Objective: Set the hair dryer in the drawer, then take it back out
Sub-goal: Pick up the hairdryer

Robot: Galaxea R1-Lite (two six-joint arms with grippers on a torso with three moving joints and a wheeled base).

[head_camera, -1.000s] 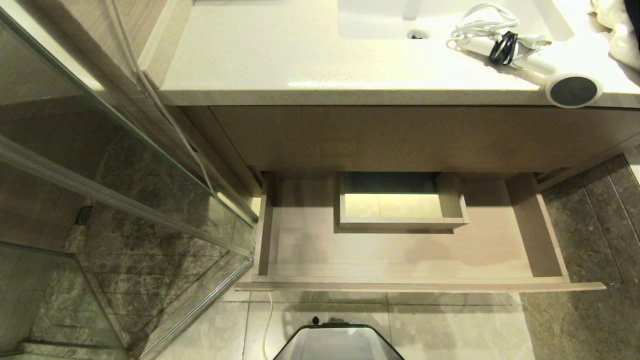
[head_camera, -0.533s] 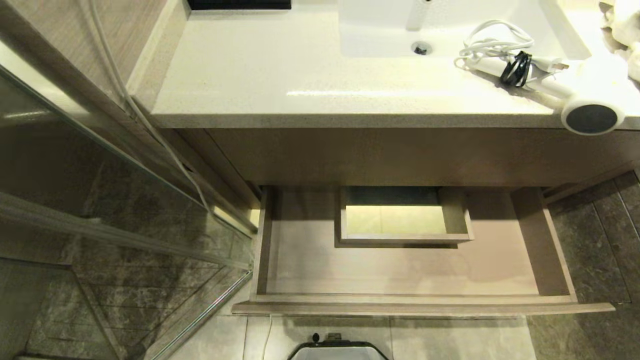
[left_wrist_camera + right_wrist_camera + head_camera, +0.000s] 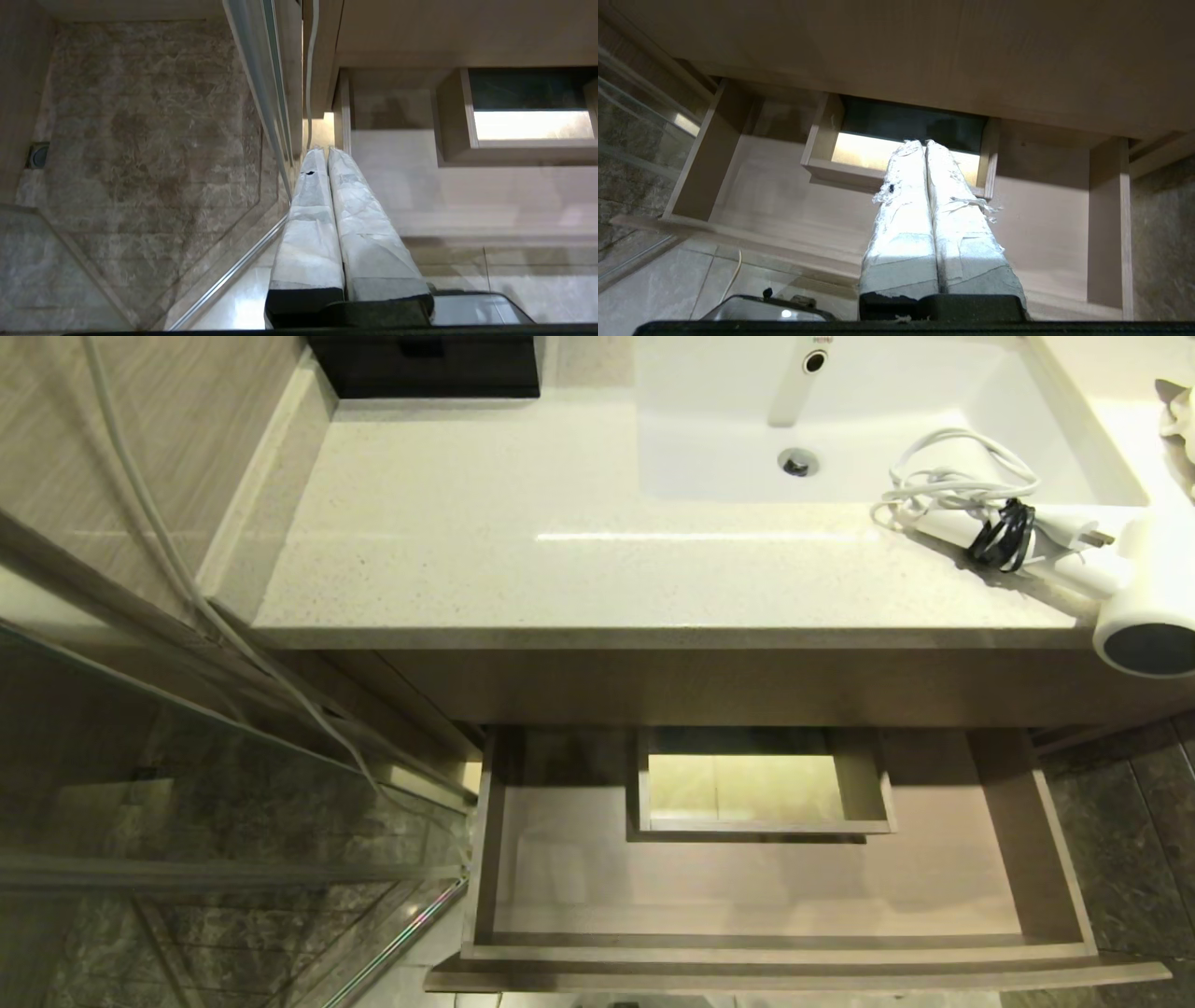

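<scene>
The white hair dryer (image 3: 1134, 602) lies on the counter at the far right, its barrel end hanging past the front edge, its coiled cord (image 3: 952, 485) strapped beside the sink. Below the counter the light-brown drawer (image 3: 775, 896) stands pulled out with nothing in it, a boxed notch (image 3: 761, 789) at its back. Neither arm shows in the head view. My left gripper (image 3: 325, 150) is shut, hanging by the drawer's left side next to the glass. In front of the drawer (image 3: 1045, 224) my right gripper (image 3: 923, 142) is shut too, holding nothing.
A white sink (image 3: 840, 420) with a drain sits in the counter (image 3: 523, 541). A black box (image 3: 425, 364) stands at the counter's back. A glass shower partition (image 3: 187, 784) with a metal rail runs along the left. Dark marble floor tiles lie right of the drawer.
The whole view has shifted: the counter and drawer sit lower in the picture and more of the sink and black box shows. That is the camera moving closer. The hair dryer and drawer have not moved.
</scene>
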